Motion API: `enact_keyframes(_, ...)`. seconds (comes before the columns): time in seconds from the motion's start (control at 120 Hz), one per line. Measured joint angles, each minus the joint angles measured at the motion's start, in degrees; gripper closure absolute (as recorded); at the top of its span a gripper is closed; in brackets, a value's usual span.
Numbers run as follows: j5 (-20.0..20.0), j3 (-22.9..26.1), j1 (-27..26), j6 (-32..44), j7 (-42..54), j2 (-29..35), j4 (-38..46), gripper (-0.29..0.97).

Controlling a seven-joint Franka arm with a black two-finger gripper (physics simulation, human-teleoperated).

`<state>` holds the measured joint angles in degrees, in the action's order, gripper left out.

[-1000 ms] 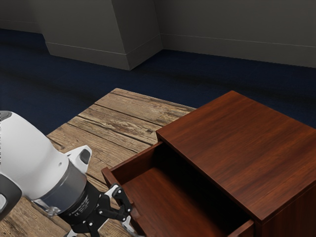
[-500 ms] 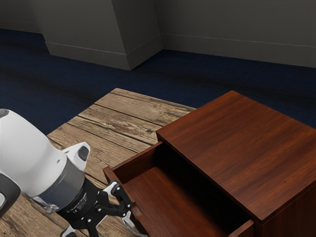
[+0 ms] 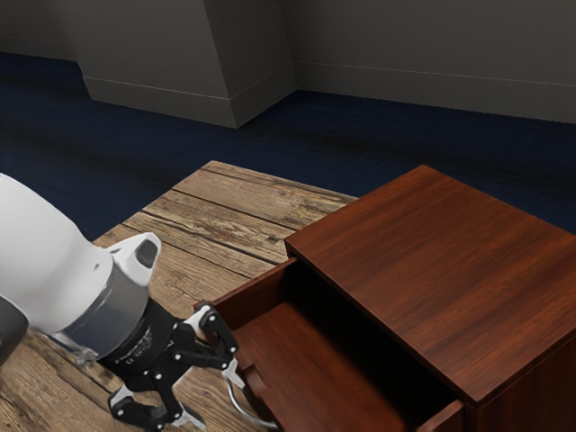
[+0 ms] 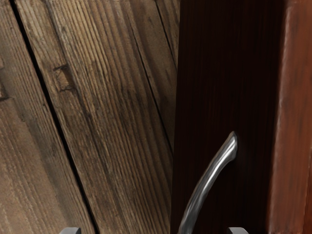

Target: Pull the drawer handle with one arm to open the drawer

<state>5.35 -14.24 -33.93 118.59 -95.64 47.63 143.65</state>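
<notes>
A dark red-brown wooden cabinet stands on the plank table. Its drawer is pulled well out toward the exterior view's lower left, and its inside looks bare. A curved metal handle shows on the drawer front. My black gripper hangs just off that front, open, fingers apart and not touching the handle. In the wrist view the handle arcs across the dark drawer front, and both fingertips peek in at the edge, far apart.
Weathered planks lie beside the drawer front. A dark blue floor surrounds the table, with a grey wall block behind. The white arm fills the exterior view's lower left.
My hand has drawn back from the drawer front and risen a little, its fingers spreading off the handle, which now shows. The drawer stays pulled out.
</notes>
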Motion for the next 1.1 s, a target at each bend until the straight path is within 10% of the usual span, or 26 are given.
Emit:
enact_keyframes(0.267,1.1,1.1,-0.8,-3.7,1.4,-2.4,-7.5,0.27)
enact_keyframes(0.667,-4.0,3.3,5.7,-39.2,3.1,-32.8,-57.8,0.04)
enact_keyframes(1.1,-3.7,3.5,5.7,-41.4,1.4,-33.2,-48.1,0.01)
